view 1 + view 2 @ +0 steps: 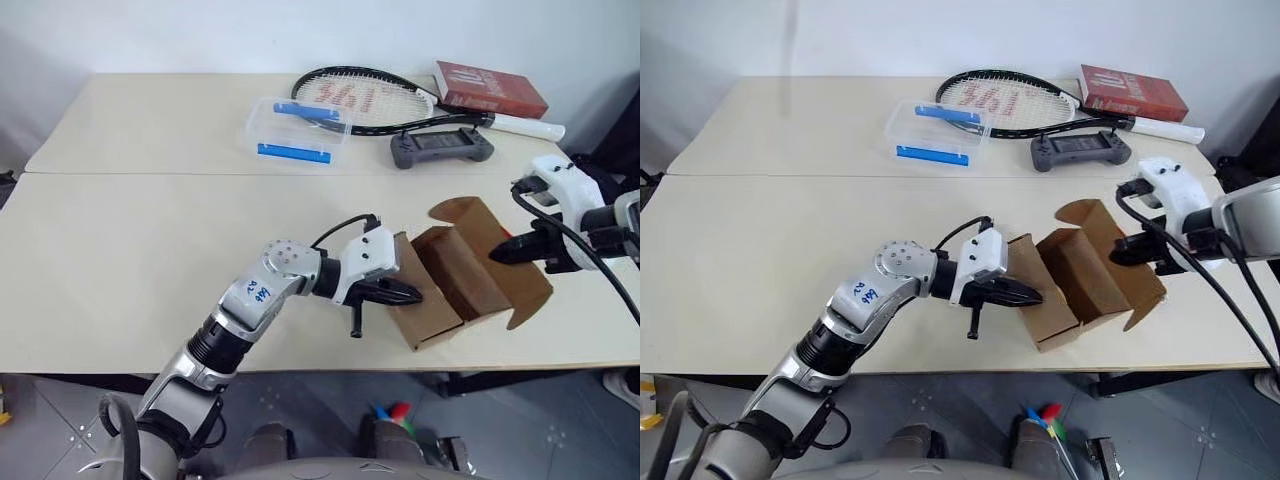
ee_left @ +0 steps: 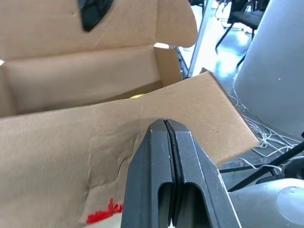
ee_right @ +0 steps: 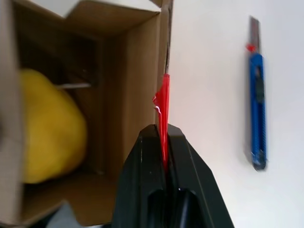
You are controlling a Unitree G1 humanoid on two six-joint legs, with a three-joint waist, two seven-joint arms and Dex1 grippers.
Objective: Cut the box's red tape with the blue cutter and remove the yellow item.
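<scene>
The cardboard box (image 1: pixel 462 272) sits open near the front edge of the table (image 1: pixel 120 250), at about four o'clock from the table's middle, its flaps splayed outward. The left gripper (image 1: pixel 408 294) lies at the box's nine o'clock side with its black fingers pressed together, seemingly against the near flap; whether it pinches the cardboard is hard to tell. The right gripper (image 3: pixel 162 130) is at the box's three o'clock side, fingers clamped on a strip of red tape (image 3: pixel 163 107) that stands up from the box edge. The yellow item (image 3: pixel 50 128) rests inside the open box. The blue cutter (image 3: pixel 256 102) lies flat on the tabletop beside the box, blade extended. At the table's twelve o'clock end lie a tennis racket (image 1: pixel 375 100), a red book (image 1: pixel 490 88), a clear plastic case (image 1: pixel 297 130) and a grey controller (image 1: pixel 442 149).
</scene>
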